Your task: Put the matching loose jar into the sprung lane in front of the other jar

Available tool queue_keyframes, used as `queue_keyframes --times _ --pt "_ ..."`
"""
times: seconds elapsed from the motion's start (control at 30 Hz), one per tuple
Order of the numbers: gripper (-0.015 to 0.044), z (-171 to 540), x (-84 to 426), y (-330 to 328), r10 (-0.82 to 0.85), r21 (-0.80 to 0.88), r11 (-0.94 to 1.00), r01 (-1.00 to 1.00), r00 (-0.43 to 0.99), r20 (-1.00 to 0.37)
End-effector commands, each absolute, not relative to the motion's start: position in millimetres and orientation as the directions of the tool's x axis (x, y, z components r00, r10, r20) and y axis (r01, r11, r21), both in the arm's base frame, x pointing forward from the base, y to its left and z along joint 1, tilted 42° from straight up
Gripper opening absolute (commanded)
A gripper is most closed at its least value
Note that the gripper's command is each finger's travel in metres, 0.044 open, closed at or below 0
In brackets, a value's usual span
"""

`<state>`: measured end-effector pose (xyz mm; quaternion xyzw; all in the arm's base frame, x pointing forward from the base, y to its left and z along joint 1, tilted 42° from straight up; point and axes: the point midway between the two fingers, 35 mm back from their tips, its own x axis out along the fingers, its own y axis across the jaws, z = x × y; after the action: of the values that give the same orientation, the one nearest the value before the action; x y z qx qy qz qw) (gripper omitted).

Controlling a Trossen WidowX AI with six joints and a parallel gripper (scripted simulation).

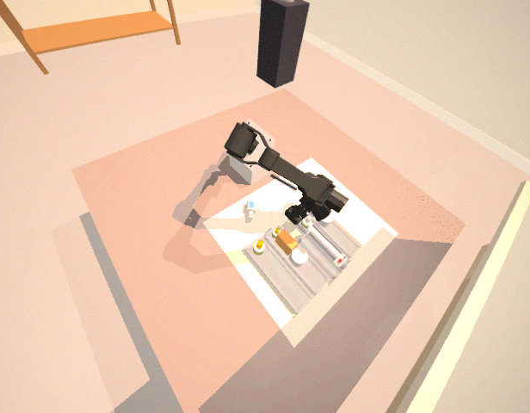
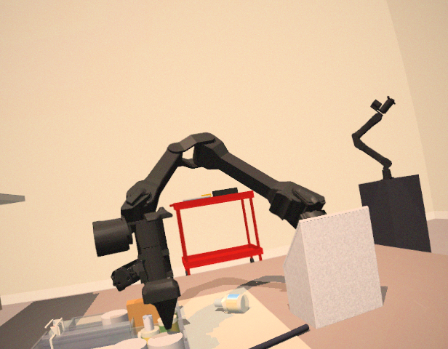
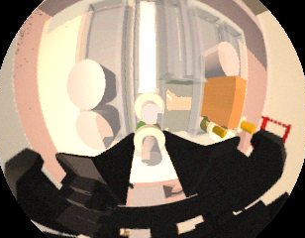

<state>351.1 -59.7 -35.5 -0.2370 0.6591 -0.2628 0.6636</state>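
My gripper (image 2: 169, 326) (image 3: 149, 134) points down at the front end of the sprung lane and is shut on a jar with a pale top and green band (image 3: 151, 144) (image 2: 173, 323). The matching lane jar (image 3: 150, 105) (image 2: 149, 331) (image 1: 306, 222) stands upright just behind it, close to or touching it. The pusher's long white strip (image 3: 148, 45) (image 1: 326, 241) runs back from the lane jar. The pusher plate and low front stop are not clear in any view. Whether the held jar's base rests on the lane floor is hidden.
An orange block (image 1: 286, 241) (image 2: 137, 311) (image 3: 223, 101) and white round tubs (image 1: 299, 255) (image 3: 85, 84) stand in neighbouring lanes. Yellow-capped jars (image 1: 259, 247) (image 3: 214, 129) stand toward one side. A blue-labelled bottle (image 1: 250, 207) (image 2: 236, 302) lies on its side. A dark rod (image 1: 283, 181) (image 2: 282, 337) lies nearby.
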Motion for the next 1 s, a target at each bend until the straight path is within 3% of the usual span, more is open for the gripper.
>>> queue_keyframes --times 0.0,0.97 --pt "0.0 -34.6 358.2 -63.7 -0.666 -0.665 0.745 0.062 0.015 -0.745" --pt "0.0 -40.2 357.0 -69.3 -0.667 -0.665 0.744 0.061 0.015 -0.745"
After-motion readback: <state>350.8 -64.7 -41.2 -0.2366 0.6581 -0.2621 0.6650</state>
